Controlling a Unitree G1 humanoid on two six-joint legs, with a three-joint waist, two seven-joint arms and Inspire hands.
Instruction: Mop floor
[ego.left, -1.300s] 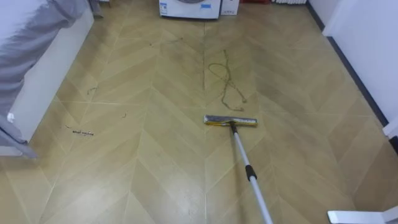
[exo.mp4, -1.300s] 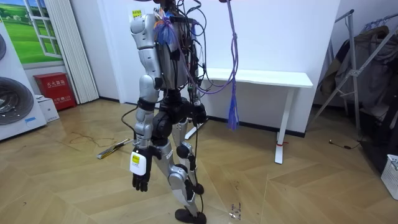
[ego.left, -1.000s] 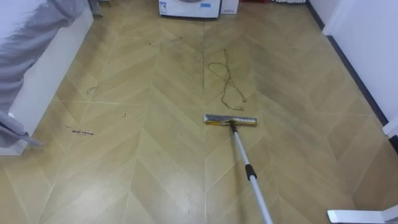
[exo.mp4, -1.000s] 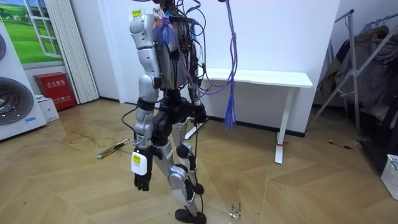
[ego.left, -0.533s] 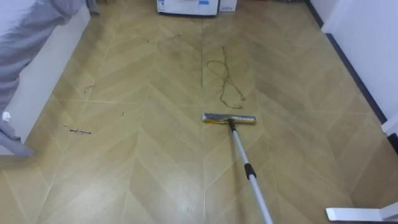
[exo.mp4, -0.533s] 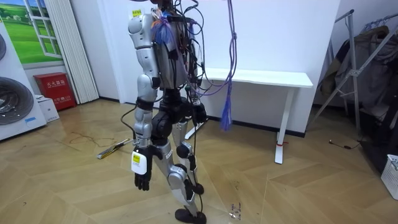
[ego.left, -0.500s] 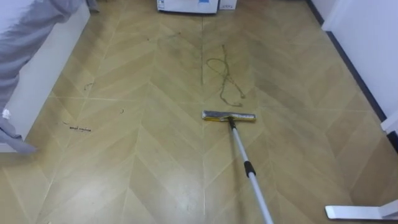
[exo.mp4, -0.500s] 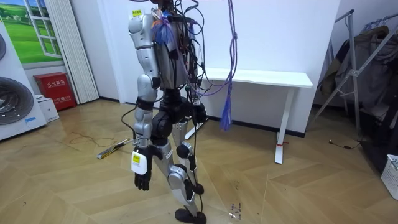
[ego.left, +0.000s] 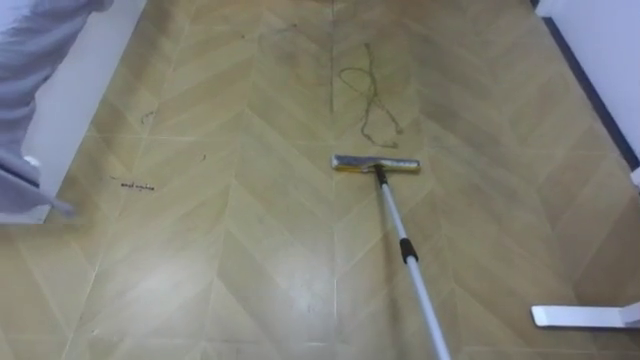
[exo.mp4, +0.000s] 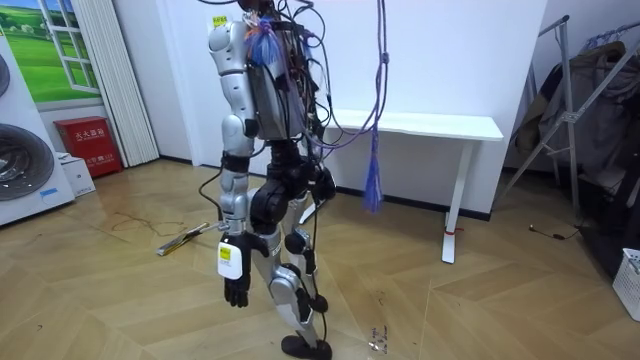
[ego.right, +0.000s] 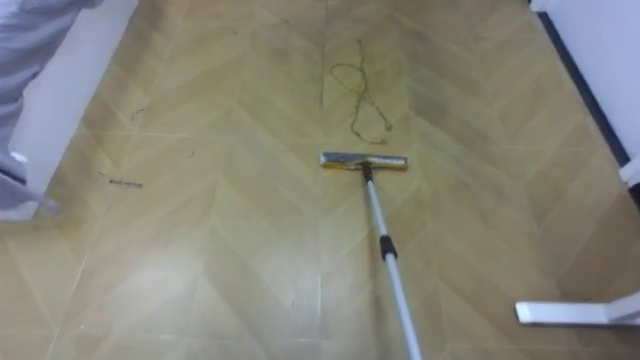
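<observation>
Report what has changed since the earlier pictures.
The robot's upper body has swayed slightly toward the room view's right, carrying its hanging left hand along; the eye views shifted with it. The mop head lies unmoved on the floor, short of the string. Nothing grasped or released.

My shell is silver-grey along the shoulder, the arm and the legs, with rounded black housings at the elbow, hip and knee. A small yellow sticker sits on top of my shoulder. My back and chest are open, crowded with a tangle of black cables, with a knot of red and blue wires near the shoulder. Purple straps rise from my shoulders, and one loose end hangs down in a frayed tassel. My left hand (exo.mp4: 236, 292) is black, with a white tag bearing a yellow mark just above it. My feet are black.
</observation>
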